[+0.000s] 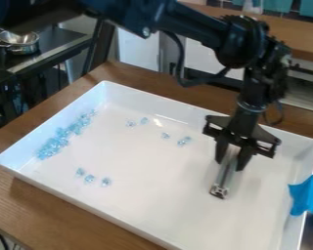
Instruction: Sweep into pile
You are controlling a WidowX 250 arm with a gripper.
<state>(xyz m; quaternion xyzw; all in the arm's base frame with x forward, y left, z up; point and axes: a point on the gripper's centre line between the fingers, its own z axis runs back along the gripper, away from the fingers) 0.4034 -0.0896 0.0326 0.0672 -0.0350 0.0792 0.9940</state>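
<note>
From the upper left, the black arm (190, 23) bends downward, its pincer (230, 162) hanging low, fingers (244, 160) clamped.

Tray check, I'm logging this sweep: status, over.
Hand closed on grey bar, over tray. Blue pieces not in one pile: cluster along one wall, strays apart. Blue cloth at rim, away from bar.
</note>
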